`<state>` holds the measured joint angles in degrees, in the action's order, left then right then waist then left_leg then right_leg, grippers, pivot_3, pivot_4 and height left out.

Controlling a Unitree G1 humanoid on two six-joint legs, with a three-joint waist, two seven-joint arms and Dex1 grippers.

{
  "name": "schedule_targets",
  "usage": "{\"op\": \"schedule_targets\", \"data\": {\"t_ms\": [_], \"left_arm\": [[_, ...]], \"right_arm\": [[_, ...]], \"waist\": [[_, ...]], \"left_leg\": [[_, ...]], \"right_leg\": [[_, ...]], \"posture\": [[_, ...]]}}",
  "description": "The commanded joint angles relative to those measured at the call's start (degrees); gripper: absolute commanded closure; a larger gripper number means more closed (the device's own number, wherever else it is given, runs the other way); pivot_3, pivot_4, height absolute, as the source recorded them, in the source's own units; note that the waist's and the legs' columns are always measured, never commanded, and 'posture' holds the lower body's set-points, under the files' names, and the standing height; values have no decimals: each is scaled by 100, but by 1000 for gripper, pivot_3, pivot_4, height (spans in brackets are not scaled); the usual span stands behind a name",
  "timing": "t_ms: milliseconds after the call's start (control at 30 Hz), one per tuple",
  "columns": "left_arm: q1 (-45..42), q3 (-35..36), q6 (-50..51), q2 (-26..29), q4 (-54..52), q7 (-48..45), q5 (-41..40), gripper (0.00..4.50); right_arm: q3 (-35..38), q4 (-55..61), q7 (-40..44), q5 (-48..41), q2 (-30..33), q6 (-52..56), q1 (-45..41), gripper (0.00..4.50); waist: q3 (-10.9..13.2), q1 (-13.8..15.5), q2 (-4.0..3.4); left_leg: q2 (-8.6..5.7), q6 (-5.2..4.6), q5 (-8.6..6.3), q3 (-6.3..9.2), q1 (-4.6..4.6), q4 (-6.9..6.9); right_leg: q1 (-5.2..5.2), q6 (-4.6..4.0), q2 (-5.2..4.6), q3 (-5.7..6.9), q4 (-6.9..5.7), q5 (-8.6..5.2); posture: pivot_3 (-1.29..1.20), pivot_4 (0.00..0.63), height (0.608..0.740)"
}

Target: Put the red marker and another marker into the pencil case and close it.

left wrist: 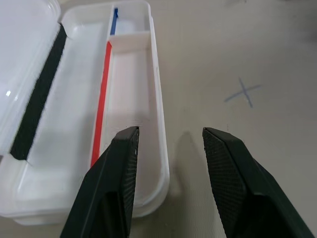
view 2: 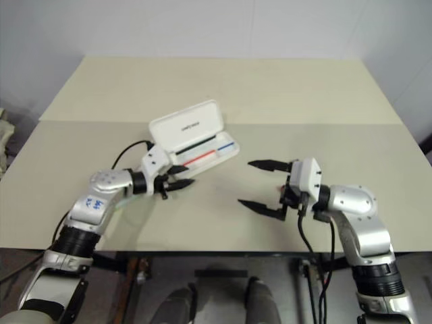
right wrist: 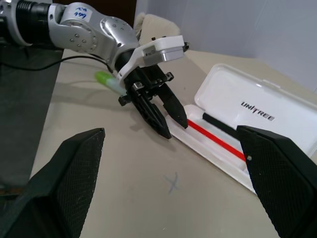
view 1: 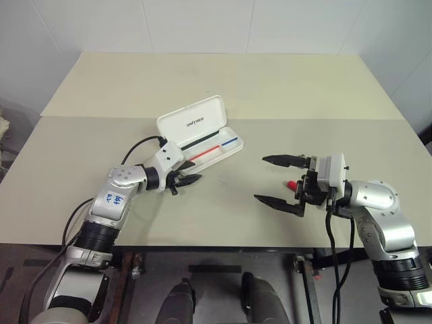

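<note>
The green marker [right wrist: 105, 78] lies on the table [view 1: 270, 88] under the left arm, behind the left gripper [view 1: 189, 180], as is seen in the right wrist view. The left gripper is half spread and holds nothing; its tips stand at the near end of the pencil case [view 1: 202, 138], one finger over the tray edge, the other over bare table. The case lies open, lid up, tray empty except the black, red and blue stripes.

Risk 1: if the left gripper is pushed fwd, the light case could be shoved or turned, or the lid knocked shut.

Risk 2: the green marker could be rolled away by the arm above it.

The right gripper [view 1: 287, 182] is spread wide, empty, well apart from the case. The red marker [view 1: 289, 184] lies just behind its fingers, mostly hidden; probably it could be nudged off by a bad approach.
</note>
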<state>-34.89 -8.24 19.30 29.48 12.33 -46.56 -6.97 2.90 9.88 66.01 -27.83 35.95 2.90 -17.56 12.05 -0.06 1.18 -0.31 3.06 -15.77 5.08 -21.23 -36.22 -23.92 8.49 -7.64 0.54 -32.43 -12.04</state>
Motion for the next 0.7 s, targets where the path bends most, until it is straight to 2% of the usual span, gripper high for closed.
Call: {"op": "schedule_targets", "data": {"t_ms": [33, 367, 600, 700], "left_arm": [[-320, -148, 41, -34, 306, -185, 124, 2368], [-1246, -552, -82, -163, 1528, -696, 511, 2368], [-1531, -640, -276, -262, 2006, -759, 748, 4486], [-1513, -738, -294, -257, 1987, -970, 799, 4486]], "right_arm": [[291, 77, 14, -106, 159, -72, 19, 0], [401, 253, -185, -110, 207, -49, -97, 0], [470, 391, -302, -154, 286, 11, -141, 0], [474, 416, -336, -168, 309, 33, -154, 0]], "waist": [[0, 1, 0], [0, -2, 0], [0, 21, 0], [0, 19, 0]], "left_leg": [[0, 0, 0, -1, 1, -2], [1, 0, 0, -3, 2, -10], [1, 0, 0, -4, 3, -15], [1, 0, 0, -5, 2, -22]], "right_leg": [[0, 0, 0, 0, 1, 0], [0, -1, 2, -2, 0, 1], [0, -1, 2, -4, -2, 2], [2, -1, 2, -3, 0, 2]], "posture": [[0, 150, 740], [0, 150, 740], [0, 150, 740], [0, 150, 740]]}}
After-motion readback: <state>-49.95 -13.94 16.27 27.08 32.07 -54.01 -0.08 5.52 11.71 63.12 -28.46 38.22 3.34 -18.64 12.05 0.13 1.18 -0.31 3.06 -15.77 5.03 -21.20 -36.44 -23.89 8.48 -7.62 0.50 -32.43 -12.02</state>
